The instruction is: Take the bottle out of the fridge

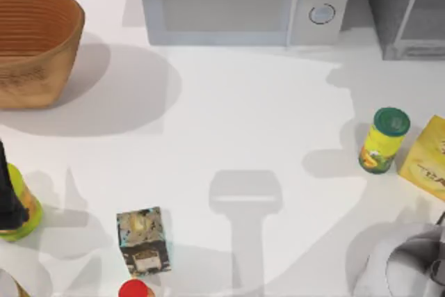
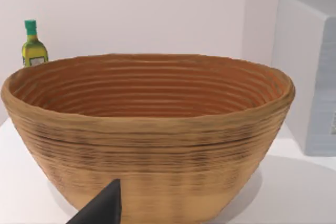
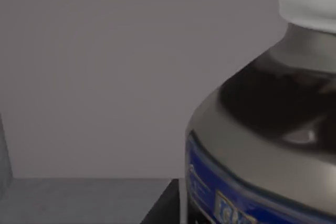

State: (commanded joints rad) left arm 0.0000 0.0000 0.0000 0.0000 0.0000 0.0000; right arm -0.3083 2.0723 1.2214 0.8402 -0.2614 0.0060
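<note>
The white-capped, dark-shouldered bottle [image 3: 262, 129] looms at the right wrist view's right edge; grip state cannot be told. Withdraw it level, clear of the dark grey fridge [image 1: 407, 8].

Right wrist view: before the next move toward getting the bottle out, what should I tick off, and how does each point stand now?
1. Bottle close in front of the right wrist camera: ok.
2. Bottle's white cap on: ok.
3. Right tool's hold on the bottle: cannot tell.
4. Fridge door open: cannot tell.
5. Green-lidded can standing apart from the right arm: ok.
6. Left arm parked at the table's left edge, out of the way: ok.
</note>
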